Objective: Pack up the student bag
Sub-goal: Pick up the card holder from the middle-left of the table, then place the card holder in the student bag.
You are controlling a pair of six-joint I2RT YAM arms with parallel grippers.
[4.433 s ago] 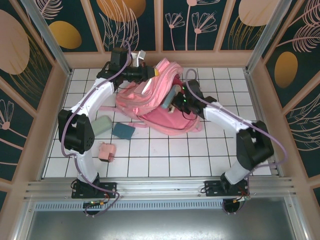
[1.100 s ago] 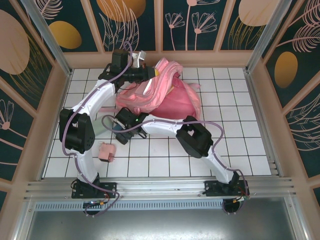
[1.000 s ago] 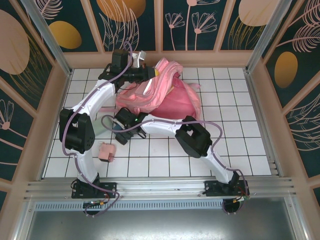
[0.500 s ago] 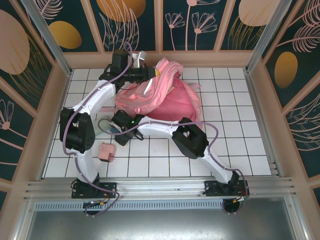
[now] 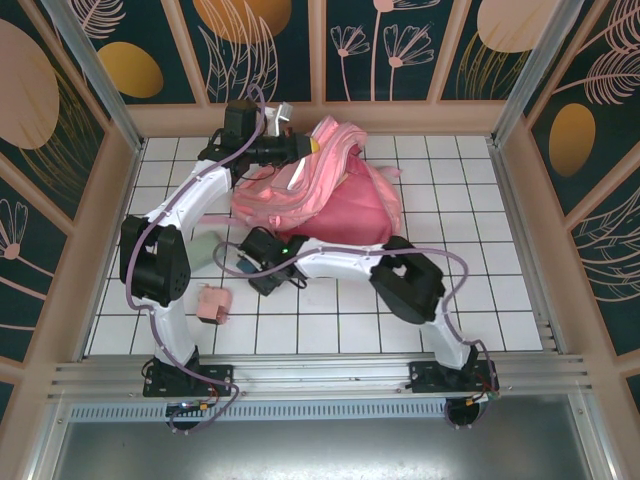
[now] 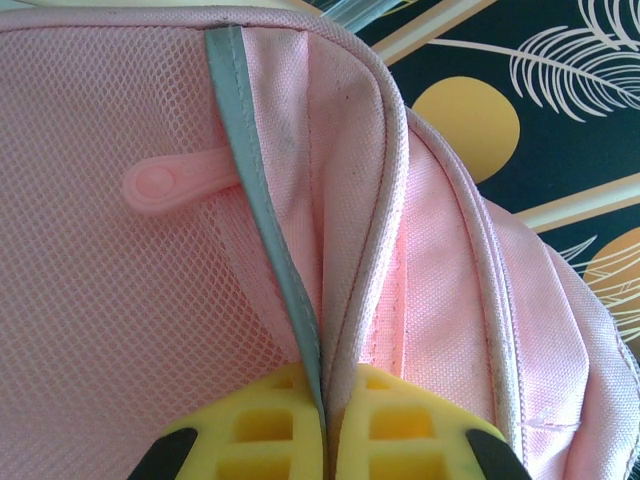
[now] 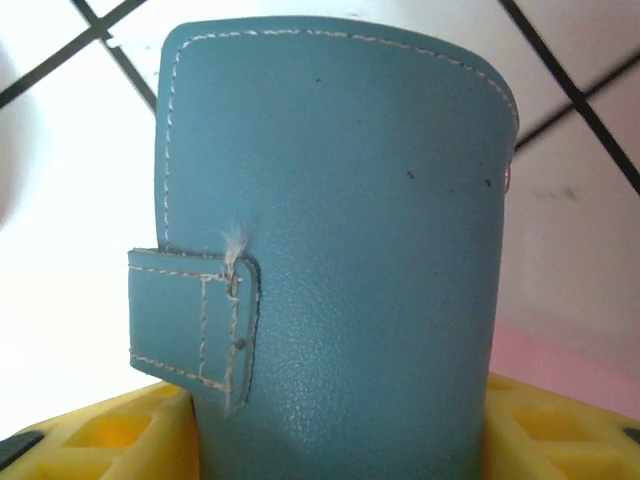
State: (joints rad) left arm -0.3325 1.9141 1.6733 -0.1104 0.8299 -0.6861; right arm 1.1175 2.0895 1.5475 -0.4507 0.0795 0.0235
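The student bag [image 5: 350, 205], pink with grey strips, lies slumped at the back middle of the tiled table. My left gripper [image 5: 300, 148] is shut on its raised edge. In the left wrist view the yellow fingers [image 6: 250, 430] pinch the grey-trimmed rim [image 6: 262, 230] beside pink mesh and a pink zip pull [image 6: 175, 180]. My right gripper [image 5: 252, 264] is low on the table in front of the bag. It is part open around a teal leather wallet [image 7: 330, 250], which stands between its yellow fingers [image 7: 100, 435] with the strap tab facing the camera.
A grey-green pouch [image 5: 203, 250] lies left of the right gripper, and a small pink object [image 5: 213, 303] sits nearer the front left. Wooden walls fence the table on three sides.
The right gripper's jaws are now part open around the teal wallet, and the right arm has drawn slightly rightward. The left gripper keeps its hold on the bag's edge.
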